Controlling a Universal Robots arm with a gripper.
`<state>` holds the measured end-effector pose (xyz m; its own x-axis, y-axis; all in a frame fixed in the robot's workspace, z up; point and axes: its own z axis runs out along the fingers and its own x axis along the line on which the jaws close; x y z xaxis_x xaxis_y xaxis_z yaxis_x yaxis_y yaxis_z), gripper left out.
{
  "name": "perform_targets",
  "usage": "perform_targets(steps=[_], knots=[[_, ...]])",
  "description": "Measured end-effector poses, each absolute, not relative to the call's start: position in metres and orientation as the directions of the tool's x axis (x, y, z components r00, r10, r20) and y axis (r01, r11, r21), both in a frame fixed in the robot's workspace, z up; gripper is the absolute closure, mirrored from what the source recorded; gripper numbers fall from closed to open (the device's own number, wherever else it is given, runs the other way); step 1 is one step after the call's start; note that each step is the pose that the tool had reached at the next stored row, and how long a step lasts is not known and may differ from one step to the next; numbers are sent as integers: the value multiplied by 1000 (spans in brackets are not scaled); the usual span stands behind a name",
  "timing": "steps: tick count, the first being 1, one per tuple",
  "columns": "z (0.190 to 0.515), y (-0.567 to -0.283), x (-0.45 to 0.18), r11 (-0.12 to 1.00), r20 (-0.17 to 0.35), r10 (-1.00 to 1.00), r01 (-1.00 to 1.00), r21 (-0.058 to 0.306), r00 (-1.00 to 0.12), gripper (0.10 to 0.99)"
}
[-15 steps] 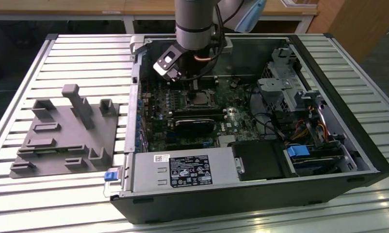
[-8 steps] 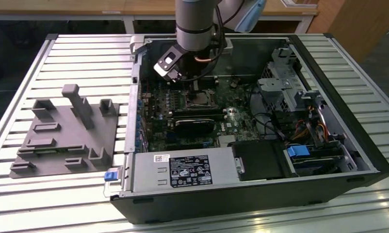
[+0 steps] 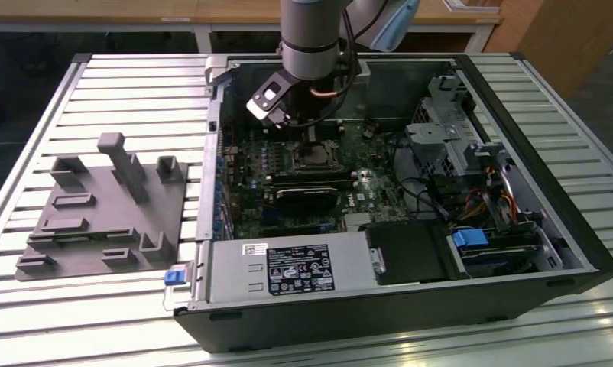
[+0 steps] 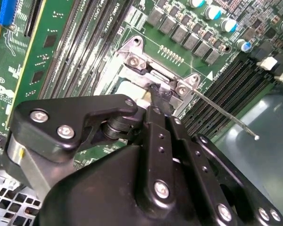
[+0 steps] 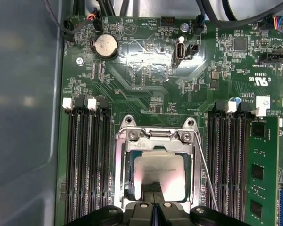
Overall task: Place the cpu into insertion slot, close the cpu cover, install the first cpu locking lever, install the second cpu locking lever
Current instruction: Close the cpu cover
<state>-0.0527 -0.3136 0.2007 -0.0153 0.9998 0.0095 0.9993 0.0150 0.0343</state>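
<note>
First wrist view showed the gripper (image 5: 153,187) pinched shut on nothing, its tip low over the cover (image 5: 155,145), which lay down around the cpu (image 5: 160,169) in the slot (image 5: 119,179) just beneath. Pressing well likely meant bearing on the cover's metal, not the cpu, clear of the lever (image 5: 206,169) alongside.

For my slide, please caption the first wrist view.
Gripper tip at the cpu, seated in the insertion slot and framed by the cpu cover.
</note>
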Motion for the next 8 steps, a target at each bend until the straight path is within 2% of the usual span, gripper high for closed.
perform_targets(steps=[8], knots=[[205, -314, -60, 15, 10, 1000, 999, 43, -16, 980]])
